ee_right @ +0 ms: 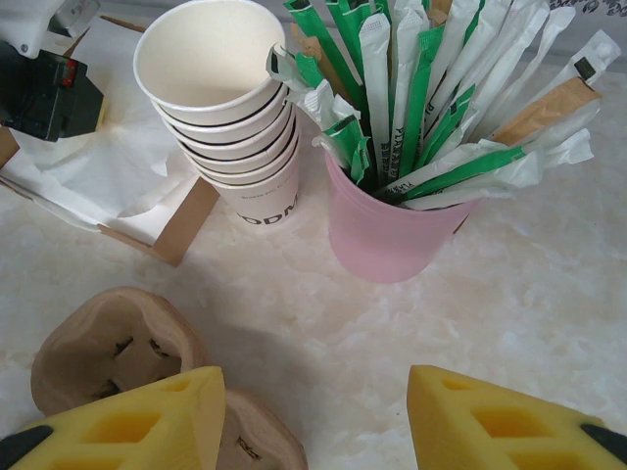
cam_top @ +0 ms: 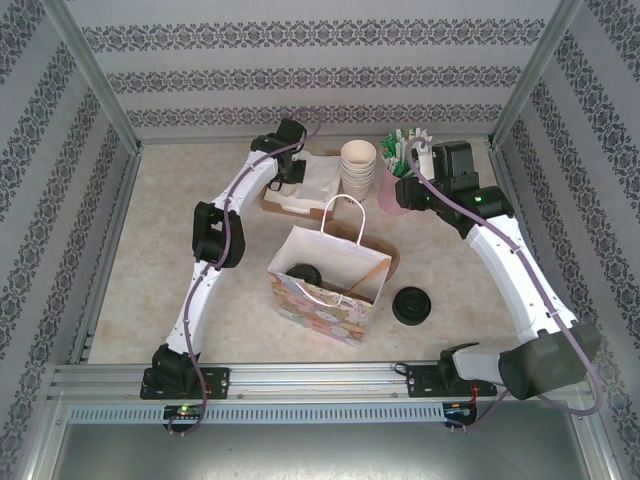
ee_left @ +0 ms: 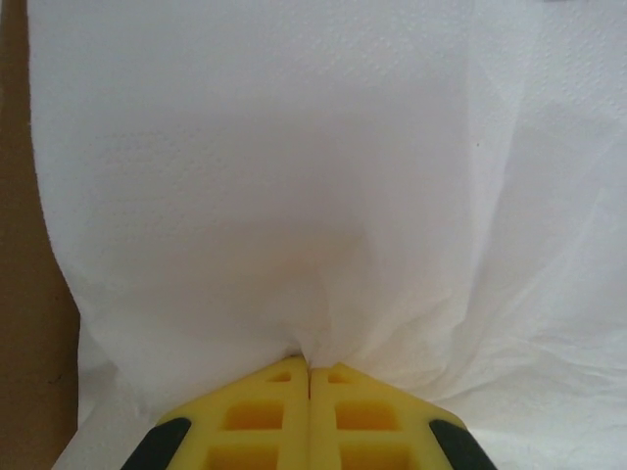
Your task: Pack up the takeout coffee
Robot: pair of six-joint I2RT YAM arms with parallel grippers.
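Observation:
The takeout coffee (cam_top: 305,272), a dark cup with a black dome lid, sits inside the open patterned paper bag (cam_top: 322,305) at the table's middle. My left gripper (cam_top: 283,183) is at the back, down on a pile of white napkins (cam_top: 318,180). In the left wrist view its yellow fingertips (ee_left: 294,377) are pressed together, and my left gripper (ee_left: 310,367) is shut on a puckered fold of napkin (ee_left: 294,196). My right gripper (ee_right: 315,377) hangs open over bare table, empty, short of a pink cup (ee_right: 392,235) of wrapped sticks.
A stack of cream paper cups (cam_top: 358,165) stands beside the pink cup (cam_top: 392,200). A squat black lid pile (cam_top: 412,305) lies right of the bag. A brown cup carrier (ee_right: 103,352) is under my right gripper's left finger. Napkins sit in a cardboard tray (ee_right: 181,220).

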